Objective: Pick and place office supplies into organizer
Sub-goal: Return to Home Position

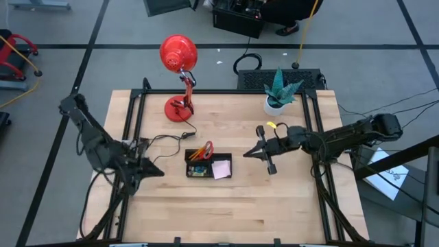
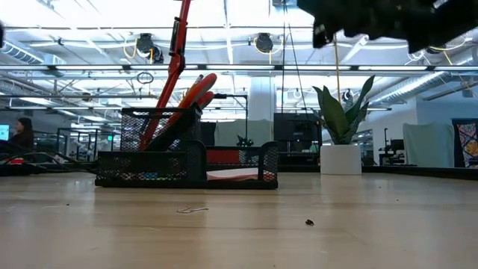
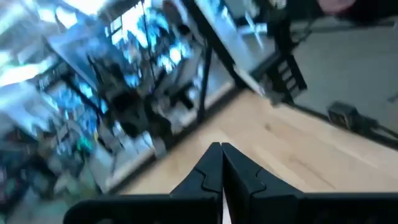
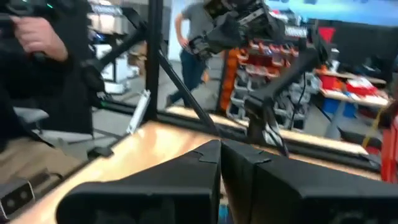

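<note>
Filled organizer (image 1: 187, 167) sits mid-table; left gripper (image 1: 159, 173) and right gripper (image 1: 247, 155) flank it, apart from it — both pinched shut, empty — likely because sorting is done.

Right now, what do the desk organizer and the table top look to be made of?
Desk organizer: black wire mesh, probably metal with a matte coating; the low view shows light through its grid walls. Table top: light wood, seemingly butcher-block with a smooth satin finish; grain and plank seams show.
</note>
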Controlling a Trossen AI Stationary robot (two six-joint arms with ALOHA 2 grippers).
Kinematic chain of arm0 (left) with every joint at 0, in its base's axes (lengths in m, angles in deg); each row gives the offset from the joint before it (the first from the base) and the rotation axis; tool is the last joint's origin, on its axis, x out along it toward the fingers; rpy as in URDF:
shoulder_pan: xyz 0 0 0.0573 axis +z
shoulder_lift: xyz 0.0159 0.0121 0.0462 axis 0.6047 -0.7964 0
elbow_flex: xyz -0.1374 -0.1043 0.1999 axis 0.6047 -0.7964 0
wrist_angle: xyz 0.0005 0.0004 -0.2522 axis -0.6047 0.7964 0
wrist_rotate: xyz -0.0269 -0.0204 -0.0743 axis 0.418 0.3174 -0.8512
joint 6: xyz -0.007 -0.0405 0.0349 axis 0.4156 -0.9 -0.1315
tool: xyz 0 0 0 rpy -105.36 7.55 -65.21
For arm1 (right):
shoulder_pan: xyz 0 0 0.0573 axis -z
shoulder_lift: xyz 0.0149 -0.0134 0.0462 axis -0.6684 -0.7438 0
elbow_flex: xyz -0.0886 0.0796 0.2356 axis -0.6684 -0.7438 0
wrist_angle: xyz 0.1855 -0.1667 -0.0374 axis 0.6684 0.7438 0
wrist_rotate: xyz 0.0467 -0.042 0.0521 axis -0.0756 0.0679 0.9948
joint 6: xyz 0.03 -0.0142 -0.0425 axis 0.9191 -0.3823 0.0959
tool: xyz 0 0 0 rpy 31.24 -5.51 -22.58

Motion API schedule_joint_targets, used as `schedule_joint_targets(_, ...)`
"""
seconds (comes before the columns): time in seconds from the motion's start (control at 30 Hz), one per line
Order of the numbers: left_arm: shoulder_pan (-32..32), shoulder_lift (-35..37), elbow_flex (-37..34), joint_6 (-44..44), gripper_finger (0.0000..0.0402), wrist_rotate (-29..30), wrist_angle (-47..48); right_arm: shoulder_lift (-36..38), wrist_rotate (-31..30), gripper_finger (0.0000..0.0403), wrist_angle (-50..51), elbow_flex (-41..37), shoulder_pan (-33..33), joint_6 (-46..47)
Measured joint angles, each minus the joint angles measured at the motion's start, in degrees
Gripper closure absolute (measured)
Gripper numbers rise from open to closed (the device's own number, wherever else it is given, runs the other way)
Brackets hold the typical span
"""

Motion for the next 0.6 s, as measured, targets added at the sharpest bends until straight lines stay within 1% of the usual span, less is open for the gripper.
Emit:
schedule_joint_targets(0.07,4.64,1.48,0.49,4.75,0.0398,-5.28,-1.68,0.02,1.96,0.0399,0.79,1.65,1.48,0.57)
schedule_joint_targets(0.1,6.76,1.91,0.91,6.37,0.0398,-6.14,-1.84,0.02,2.36,0.0399,2.26,2.70,2.29,0.61)
schedule_joint_targets(0.17,10.00,2.81,2.29,8.25,0.0399,-5.41,-1.82,0.66,2.31,0.0399,5.44,4.13,3.94,0.75)
schedule_joint_targets(0.23,11.79,4.35,3.80,9.18,0.0399,-2.96,-1.36,1.97,2.46,0.0399,7.55,5.02,5.79,1.30)
schedule_joint_targets(0.37,11.93,10.75,4.76,7.72,0.0400,-1.51,3.86,8.28,3.96,0.0399,14.02,5.36,8.67,1.84)
schedule_joint_targets(0.43,11.70,14.89,3.12,5.66,0.0400,-1.45,6.15,12.29,5.32,0.0399,18.84,5.36,9.23,1.86)
schedule_joint_targets(0.5,11.57,18.69,0.61,3.24,0.0400,1.19,6.18,16.02,5.59,0.0399,22.20,5.17,9.16,2.53)
schedule_joint_targets(0.6,11.34,23.37,-3.30,-0.89,0.0400,3.14,7.01,19.53,4.06,0.0401,21.55,2.84,7.97,4.99)
